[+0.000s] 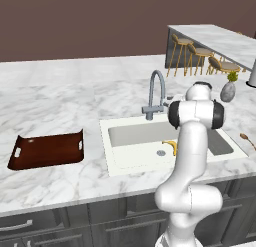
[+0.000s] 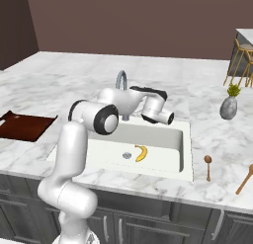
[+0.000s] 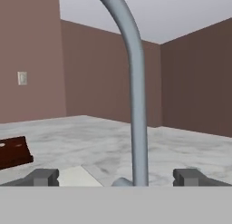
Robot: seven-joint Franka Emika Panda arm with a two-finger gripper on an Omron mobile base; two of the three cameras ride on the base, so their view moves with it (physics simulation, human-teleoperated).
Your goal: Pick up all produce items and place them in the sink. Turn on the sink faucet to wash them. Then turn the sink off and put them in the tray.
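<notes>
Banana (image 2: 141,152) in sink (image 2: 184,156) by drain, ready for wash. We aim wide-open fingers (image 3: 50,177) either side of faucet (image 3: 136,105), likely for lever.

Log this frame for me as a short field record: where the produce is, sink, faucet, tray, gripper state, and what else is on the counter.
produce: small curved yellow banana lying in the basin beside the drain
sink: white rectangular recessed sink, no water visible
faucet: tall grey metal gooseneck faucet, its stem rising between the fingertips in the hand view
tray: dark reddish-brown wooden tray, left of the sink, nothing on it
gripper: two-finger gripper open, holding nothing, level with the faucet base
other: two wooden spoons and a grey vase with a plant right of the sink
</notes>
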